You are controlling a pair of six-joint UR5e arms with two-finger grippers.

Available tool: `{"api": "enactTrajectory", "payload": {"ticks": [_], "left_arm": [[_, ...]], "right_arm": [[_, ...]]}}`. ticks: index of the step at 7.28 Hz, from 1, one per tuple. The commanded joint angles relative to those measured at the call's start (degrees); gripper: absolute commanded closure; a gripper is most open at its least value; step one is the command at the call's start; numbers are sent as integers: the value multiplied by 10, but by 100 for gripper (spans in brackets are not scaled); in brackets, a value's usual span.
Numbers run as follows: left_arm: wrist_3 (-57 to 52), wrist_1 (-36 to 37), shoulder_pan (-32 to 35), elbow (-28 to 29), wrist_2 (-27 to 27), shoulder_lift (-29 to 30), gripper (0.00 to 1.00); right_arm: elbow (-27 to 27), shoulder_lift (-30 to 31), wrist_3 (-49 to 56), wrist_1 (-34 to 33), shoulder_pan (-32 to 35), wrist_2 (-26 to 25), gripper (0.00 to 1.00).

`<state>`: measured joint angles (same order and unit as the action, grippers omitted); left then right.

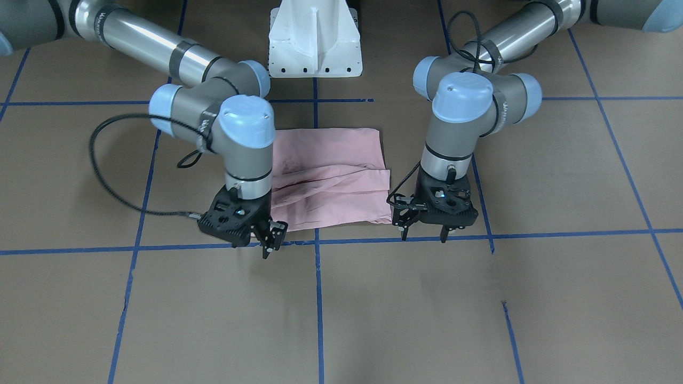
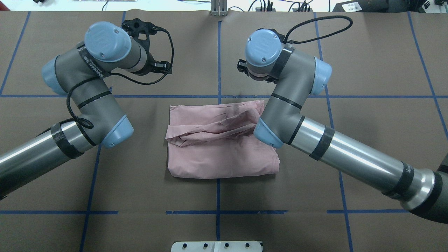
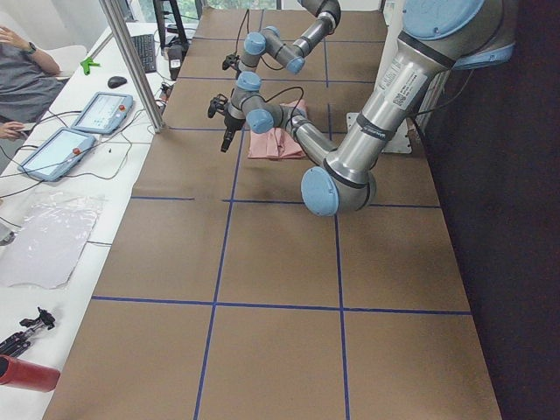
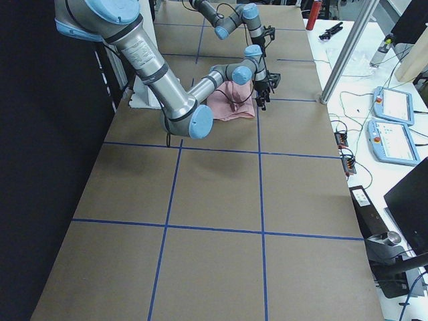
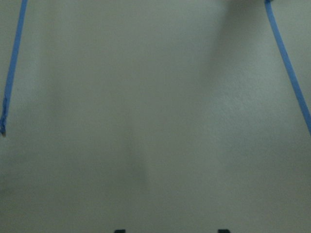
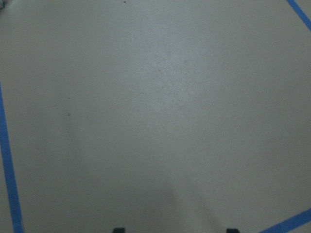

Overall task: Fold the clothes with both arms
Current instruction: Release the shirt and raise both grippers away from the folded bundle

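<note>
Looking first at the jaws, you see that both pairs stand apart and hold nothing. The left gripper [image 1: 423, 233] and the right gripper [image 1: 271, 248] point down over the bare table [image 1: 373, 309], and each wrist view shows only its brown surface and blue tape.

They hang at the two corners of the shirt [image 1: 328, 176] that lie farthest from the robot, just beside its edge and near the tape line [image 1: 363, 240]. I judge that this pairing lets you take both corners together, so the edge lifts evenly.

The shirt lies folded in the middle of the table, between the arms. Its long axis runs from one arm to the other, and a wrinkled ridge [image 2: 210, 130] goes in the same direction. The print is hidden, and you cannot tell where the neck points.
</note>
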<state>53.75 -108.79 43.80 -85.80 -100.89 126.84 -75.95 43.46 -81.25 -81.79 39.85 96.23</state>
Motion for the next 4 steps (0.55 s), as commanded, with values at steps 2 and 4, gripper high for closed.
{"api": "enactTrajectory", "payload": {"ticks": [2, 4], "left_arm": [[-50, 2, 6, -50, -41, -25, 1], [-116, 5, 22, -147, -79, -101, 1]], "right_arm": [[-22, 24, 105, 2, 43, 89, 0], [-129, 126, 198, 0, 86, 143, 0]]}}
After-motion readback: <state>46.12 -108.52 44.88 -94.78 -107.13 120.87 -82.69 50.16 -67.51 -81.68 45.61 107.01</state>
